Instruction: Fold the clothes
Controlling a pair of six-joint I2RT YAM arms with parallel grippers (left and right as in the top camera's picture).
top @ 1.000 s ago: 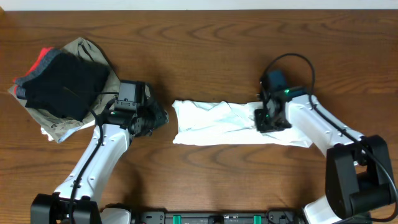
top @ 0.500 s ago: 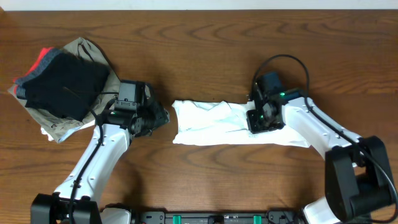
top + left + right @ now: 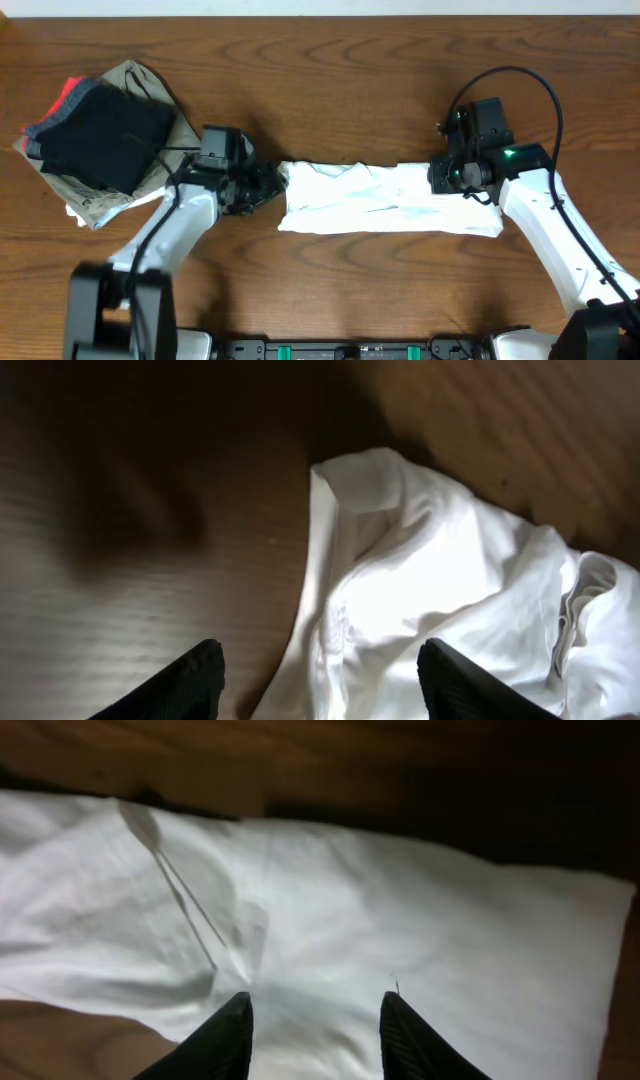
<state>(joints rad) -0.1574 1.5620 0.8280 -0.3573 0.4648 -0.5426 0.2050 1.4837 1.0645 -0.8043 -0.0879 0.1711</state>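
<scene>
The clothes [image 3: 380, 200] are a white wrinkly garment folded into a long strip across the middle of the table. No print shows. My left gripper [image 3: 268, 185] is open at the strip's left end, fingers [image 3: 320, 678] straddling the cloth's edge [image 3: 420, 590]. My right gripper [image 3: 448, 180] is open and empty over the strip's right part, its fingers [image 3: 315, 1030] above the white cloth [image 3: 400, 920].
A pile of folded garments lies at the far left: black [image 3: 105, 135] on top, red [image 3: 68, 92] and khaki [image 3: 130, 75] beneath. The wooden table [image 3: 320, 80] surrounds the strip.
My right gripper has moved right and back from the strip's middle toward its right end. My left gripper has shifted right, up to the cloth's left end.
</scene>
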